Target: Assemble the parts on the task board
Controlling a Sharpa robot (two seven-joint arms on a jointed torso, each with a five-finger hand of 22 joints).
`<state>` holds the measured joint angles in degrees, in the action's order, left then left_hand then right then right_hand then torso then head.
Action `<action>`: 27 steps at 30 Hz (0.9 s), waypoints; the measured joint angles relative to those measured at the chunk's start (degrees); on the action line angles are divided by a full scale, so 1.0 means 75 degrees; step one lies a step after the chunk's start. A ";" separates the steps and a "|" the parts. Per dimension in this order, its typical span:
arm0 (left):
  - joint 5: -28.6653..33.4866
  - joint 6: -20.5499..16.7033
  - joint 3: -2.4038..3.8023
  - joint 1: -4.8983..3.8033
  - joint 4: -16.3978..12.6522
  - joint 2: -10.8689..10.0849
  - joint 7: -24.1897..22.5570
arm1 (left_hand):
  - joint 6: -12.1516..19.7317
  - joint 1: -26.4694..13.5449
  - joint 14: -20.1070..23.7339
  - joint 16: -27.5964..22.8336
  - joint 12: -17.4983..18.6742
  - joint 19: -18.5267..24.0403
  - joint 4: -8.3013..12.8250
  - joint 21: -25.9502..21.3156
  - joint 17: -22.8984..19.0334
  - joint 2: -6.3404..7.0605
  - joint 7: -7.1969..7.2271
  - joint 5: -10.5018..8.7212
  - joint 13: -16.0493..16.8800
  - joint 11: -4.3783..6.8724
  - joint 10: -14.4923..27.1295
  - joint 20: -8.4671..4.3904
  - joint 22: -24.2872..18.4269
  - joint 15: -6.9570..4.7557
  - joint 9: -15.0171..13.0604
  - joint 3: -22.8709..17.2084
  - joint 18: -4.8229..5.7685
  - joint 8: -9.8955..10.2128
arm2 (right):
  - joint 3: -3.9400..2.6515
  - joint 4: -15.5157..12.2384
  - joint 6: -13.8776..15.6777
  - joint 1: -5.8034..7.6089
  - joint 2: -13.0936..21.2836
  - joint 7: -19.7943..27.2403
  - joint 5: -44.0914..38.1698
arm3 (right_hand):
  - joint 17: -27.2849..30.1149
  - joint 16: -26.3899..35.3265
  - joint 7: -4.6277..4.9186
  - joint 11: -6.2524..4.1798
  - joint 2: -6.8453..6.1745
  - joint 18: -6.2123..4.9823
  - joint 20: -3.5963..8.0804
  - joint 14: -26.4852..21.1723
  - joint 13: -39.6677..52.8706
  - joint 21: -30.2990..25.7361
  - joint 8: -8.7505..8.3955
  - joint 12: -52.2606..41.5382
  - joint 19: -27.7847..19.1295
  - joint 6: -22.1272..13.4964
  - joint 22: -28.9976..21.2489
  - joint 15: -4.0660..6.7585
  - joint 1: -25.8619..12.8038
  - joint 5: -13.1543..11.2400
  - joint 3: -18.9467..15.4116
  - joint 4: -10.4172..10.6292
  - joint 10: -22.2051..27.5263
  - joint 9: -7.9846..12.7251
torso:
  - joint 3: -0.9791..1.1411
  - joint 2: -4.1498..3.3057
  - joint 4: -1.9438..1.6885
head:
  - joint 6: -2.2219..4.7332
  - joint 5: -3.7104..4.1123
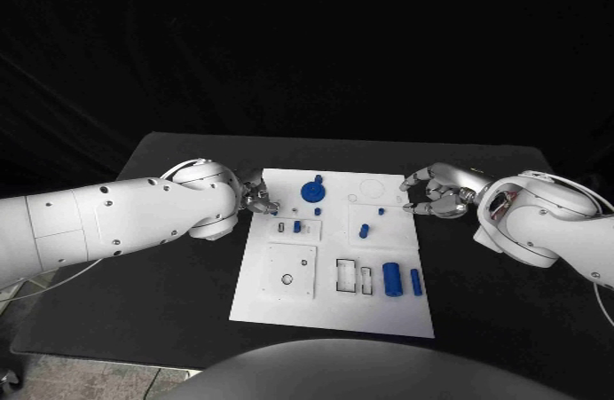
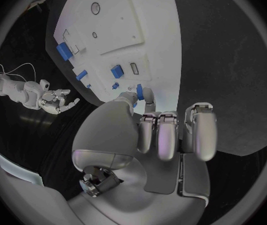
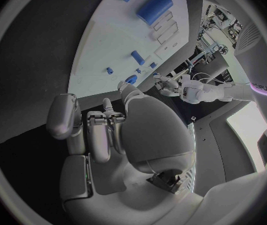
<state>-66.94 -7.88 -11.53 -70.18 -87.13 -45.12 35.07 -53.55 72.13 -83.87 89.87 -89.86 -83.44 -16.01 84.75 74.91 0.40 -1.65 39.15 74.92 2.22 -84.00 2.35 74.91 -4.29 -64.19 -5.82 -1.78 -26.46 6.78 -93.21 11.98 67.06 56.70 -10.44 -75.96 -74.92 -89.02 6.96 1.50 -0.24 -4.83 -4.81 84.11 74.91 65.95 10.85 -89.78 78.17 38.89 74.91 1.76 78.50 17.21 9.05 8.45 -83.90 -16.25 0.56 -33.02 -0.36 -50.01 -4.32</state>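
So the white task board (image 1: 335,280) sat in the middle of the black table (image 1: 167,276), with the blue parts scattered over it: a round knob-like part (image 1: 312,190) near the far edge, a small block (image 1: 297,226) just in front of that, a short peg (image 1: 364,231) around the middle, and a fat cylinder (image 1: 391,279) lying right beside a slimmer bar (image 1: 416,282) toward the near right side, next to some rectangular slots. The left hand (image 1: 258,200) was moving at the board's far-left edge, fingers curled in. In the left wrist view its fingertips (image 2: 147,105) were right up against a small blue piece (image 2: 140,91), but honestly I couldn't tell whether it was actually pinching it or just touching. The right hand (image 1: 435,193) hovered at the far-right edge of the board, fingers bent inward with nothing I could see between them. In the right wrist view its fingertip (image 3: 126,89) sat just beside another blue bit (image 3: 131,79).
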 measured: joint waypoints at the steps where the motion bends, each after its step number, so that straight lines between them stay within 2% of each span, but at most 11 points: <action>1: -0.0020 -0.0073 -0.0014 0.0011 -0.0083 -0.0035 0.0005 | 0.0000 0.0000 0.0000 0.0000 0.0000 0.0000 -0.0004 -0.0010 0.0000 0.0000 0.0000 0.0000 0.0000 0.0000 0.0000 0.0000 0.0000 0.0000 0.0000 -0.0024 0.0000 0.0000 | 0.0000 0.0000 0.0000 -0.0001 0.0002 -0.0001 0.0001 | 0.0000 0.0000 0.0000 0.0000 0.0000 0.0000 0.0000 0.0000 0.0000 0.0000 0.0000 0.0000 0.0000 0.0000 0.0000 0.0000 0.0000 0.0000 0.0000 0.0000 0.0000 0.0000 | 0.0000 0.0000 -0.0001 | 0.0000 -0.0014; 6: -0.0207 -0.0447 -0.0059 0.0178 -0.0385 -0.0141 0.0027 | 0.0000 0.0000 0.0000 0.0000 0.0000 0.0000 -0.0053 -0.0045 0.0000 0.0000 0.0000 -0.0075 0.0000 0.0000 0.0000 0.0000 0.0000 0.0000 0.0000 -0.0073 0.0000 0.0042 | 0.0000 0.0001 0.0000 -0.0005 0.0002 -0.0003 0.0005 | 0.0000 0.0000 0.0000 0.0000 0.0000 0.0000 0.0000 0.0000 0.0000 -0.0036 0.0000 0.0000 0.0000 0.0000 0.0000 0.0000 0.0000 0.0000 0.0021 -0.0021 0.0000 0.0007 | 0.0004 0.0004 -0.0004 | 0.0000 -0.0062; 10: -0.0363 -0.0634 -0.0072 0.0287 -0.0473 -0.0157 0.0047 | 0.0000 0.0000 0.0000 0.0000 0.0000 0.0000 -0.0053 -0.0045 0.0000 0.0000 0.0000 -0.0075 0.0000 0.0000 0.0000 0.0000 0.0000 0.0000 0.0001 -0.0073 0.0000 0.0042 | 0.0000 0.0006 0.0000 -0.0008 -0.0003 -0.0004 0.0007 | 0.0001 0.0000 0.0000 0.0000 0.0000 0.0000 0.0000 0.0000 0.0000 -0.0036 0.0000 0.0000 0.0000 0.0000 -0.0001 0.0000 0.0000 0.0000 0.0021 -0.0021 0.0000 0.0008 | 0.0004 0.0007 -0.0009 | 0.0000 -0.0069; 27: -0.0654 -0.0789 -0.0079 0.0465 -0.0510 -0.0127 0.0114 | 0.0000 -0.0014 0.0000 0.0000 0.0000 0.0000 -0.0076 -0.0045 0.0000 -0.0013 0.0000 -0.0148 0.0000 0.0000 0.0000 0.0000 0.0006 0.0000 0.0003 -0.0135 0.0000 0.0041 | 0.0000 0.0021 -0.0001 -0.0011 -0.0006 -0.0009 0.0015 | 0.0002 0.0000 0.0000 0.0000 -0.0032 0.0000 0.0000 0.0000 0.0000 -0.0036 0.0000 0.0000 0.0000 0.0000 0.0005 0.0000 0.0032 0.0042 0.0042 -0.0042 0.0000 0.0014 | 0.0007 0.0006 0.0007 | 0.0000 -0.0122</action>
<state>-71.85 -13.80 -12.12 -66.70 -90.96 -46.07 35.92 -53.55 72.02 -83.87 89.87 -89.86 -83.44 -16.57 84.42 74.91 0.30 -1.65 38.04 74.92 2.22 -84.00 2.35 74.95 -4.29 -64.17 -6.84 -1.78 -26.15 6.79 -93.05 11.98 66.98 56.65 -10.50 -75.85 -74.91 -89.02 6.96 1.50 -0.48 -4.83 -4.81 84.12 74.91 65.68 10.85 -89.78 78.17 38.89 74.94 1.76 78.74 17.52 9.36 8.14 -83.90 -16.15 0.62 -32.98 -0.31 -50.01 -5.23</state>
